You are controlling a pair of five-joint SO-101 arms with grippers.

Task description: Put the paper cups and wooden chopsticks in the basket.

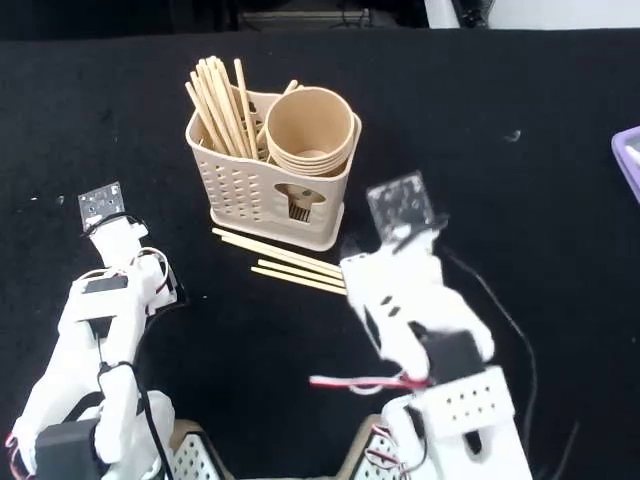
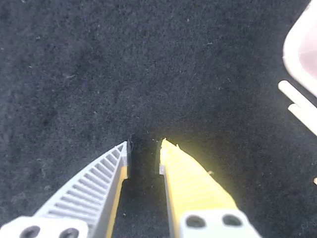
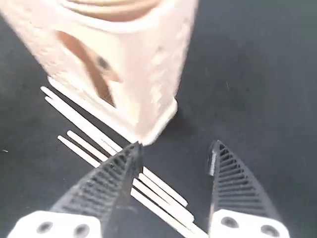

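Observation:
A beige slotted basket (image 1: 262, 190) stands at the table's middle back, with a stack of paper cups (image 1: 310, 130) and a bundle of wooden chopsticks (image 1: 220, 105) standing in it. Several loose chopsticks (image 1: 285, 265) lie on the black cloth just in front of it. My right gripper (image 3: 173, 146) is open over the near ends of the loose chopsticks (image 3: 124, 158), close to the basket's corner (image 3: 148, 74), and holds nothing. My left gripper (image 2: 143, 148) rests on bare cloth left of the basket, its jaws a narrow gap apart and empty. The basket's edge (image 2: 303, 49) and two chopstick ends (image 2: 297, 101) show to one side.
A purple object (image 1: 628, 160) pokes in at the table's right edge. Black cloth (image 1: 520, 110) covers the table all round the basket. A dark cable (image 1: 500, 310) trails beside the right arm.

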